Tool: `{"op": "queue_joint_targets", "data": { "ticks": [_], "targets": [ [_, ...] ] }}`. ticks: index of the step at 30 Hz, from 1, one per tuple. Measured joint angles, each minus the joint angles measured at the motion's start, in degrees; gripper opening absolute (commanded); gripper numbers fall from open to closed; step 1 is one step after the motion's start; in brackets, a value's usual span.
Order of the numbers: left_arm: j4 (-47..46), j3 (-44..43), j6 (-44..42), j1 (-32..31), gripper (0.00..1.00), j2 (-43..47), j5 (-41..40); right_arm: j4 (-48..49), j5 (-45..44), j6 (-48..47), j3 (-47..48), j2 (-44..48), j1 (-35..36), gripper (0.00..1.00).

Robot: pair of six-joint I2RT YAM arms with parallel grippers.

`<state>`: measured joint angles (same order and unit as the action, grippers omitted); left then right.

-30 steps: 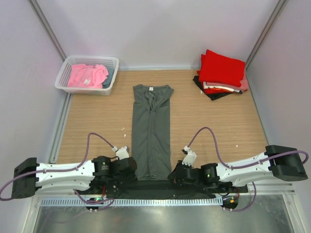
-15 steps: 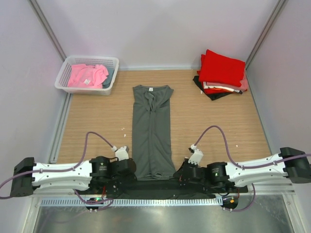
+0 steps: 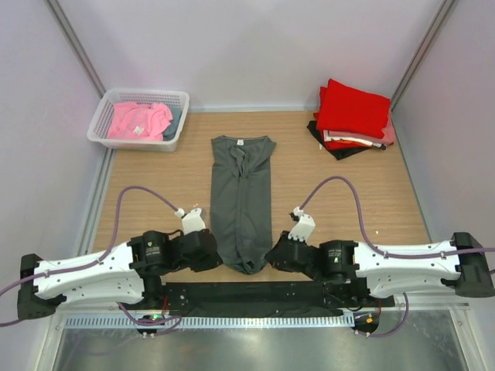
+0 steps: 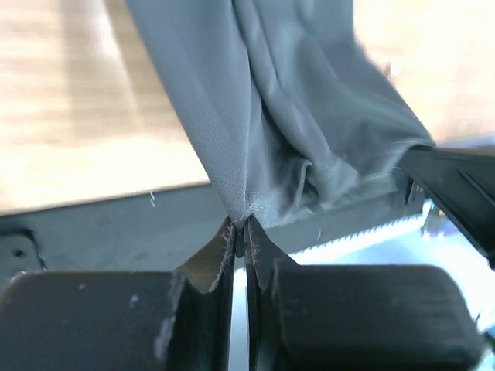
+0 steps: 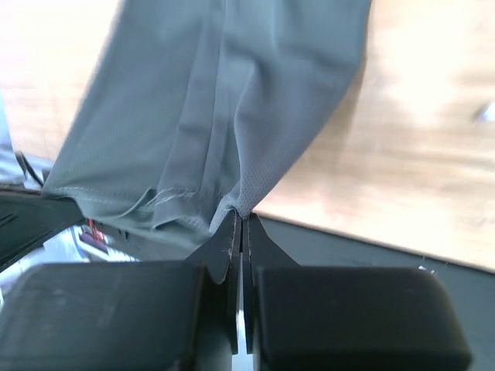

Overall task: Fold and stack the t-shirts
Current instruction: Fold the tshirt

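A dark grey t-shirt [image 3: 241, 201], folded into a long strip with a white neck label at its far end, lies lengthwise down the middle of the wooden table. My left gripper [image 3: 216, 256] is shut on its near left hem corner [image 4: 240, 205]. My right gripper [image 3: 268, 256] is shut on its near right hem corner [image 5: 246, 202]. Both corners are lifted off the table and the hem sags between them. A stack of folded red, black and pink shirts [image 3: 352, 117] sits at the far right.
A white latticed basket [image 3: 139, 118] holding pink cloth stands at the far left. A black strip [image 3: 255, 295] and a toothed metal rail [image 3: 209, 321] run along the table's near edge. Grey walls close in both sides.
Both grippers have risen and moved away from the near edge, carrying the shirt's hem up and toward the far side. The strip on the table looks shorter.
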<state>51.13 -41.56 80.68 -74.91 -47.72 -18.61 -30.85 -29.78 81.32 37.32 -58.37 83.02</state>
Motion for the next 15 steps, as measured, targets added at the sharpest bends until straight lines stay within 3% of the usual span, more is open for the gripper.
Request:
{"op": "queue_joint_targets", "data": {
  "ticks": [9, 15],
  "targets": [
    [1.4, -7.4, -15.7, 18.3, 0.08, -7.9, 3.7, -3.2, 3.3, -13.9, 4.5, 0.7, -16.2, 0.01],
    [0.8, -13.8, -25.6, 27.3, 0.05, -17.2, 7.5, -3.0, 7.9, -23.2, 9.0, -4.7, -25.1, 0.01]
  ]
}}
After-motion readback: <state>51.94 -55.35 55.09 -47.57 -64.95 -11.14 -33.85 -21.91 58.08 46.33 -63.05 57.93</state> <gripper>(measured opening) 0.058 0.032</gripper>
